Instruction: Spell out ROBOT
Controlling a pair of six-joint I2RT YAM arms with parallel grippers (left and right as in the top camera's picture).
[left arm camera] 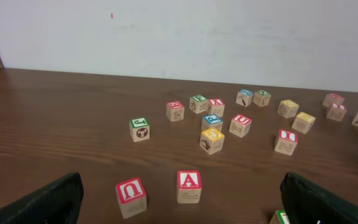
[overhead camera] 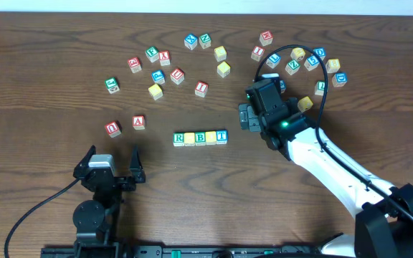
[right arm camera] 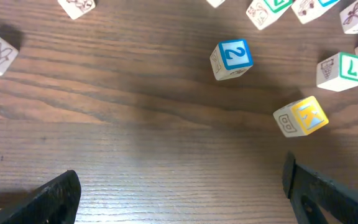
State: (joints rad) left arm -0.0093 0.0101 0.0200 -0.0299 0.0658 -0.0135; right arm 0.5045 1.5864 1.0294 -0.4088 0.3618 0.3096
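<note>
Your work surface is a dark wooden table (overhead camera: 41, 64), with a white wall (left arm camera: 179, 31) behind it in the left wrist view. Your right arm (overhead camera: 335, 172), white, reaches in from the lower right corner toward the middle right of the table. Your left arm (overhead camera: 95, 208) sits low at the near edge on the left. The left pincer (overhead camera: 113, 153) is spread wide with nothing between its fingers. The right pincer (right arm camera: 179, 186) is also wide apart and empty, above bare wood near a blue 2 block (right arm camera: 232, 60) and a yellow block (right arm camera: 301, 116). The row of five blocks (overhead camera: 201, 137) lies at the table's centre, sides touching: green R block (overhead camera: 179, 139), yellow-faced block (overhead camera: 190, 139), green B block (overhead camera: 201, 137), second yellow-faced block (overhead camera: 211, 137), blue T block (overhead camera: 222, 135). Left of the row, apart from it, sit a red U block (overhead camera: 113, 128) and a red A block (overhead camera: 139, 122). Other loose blocks lie scattered farther back.
</note>
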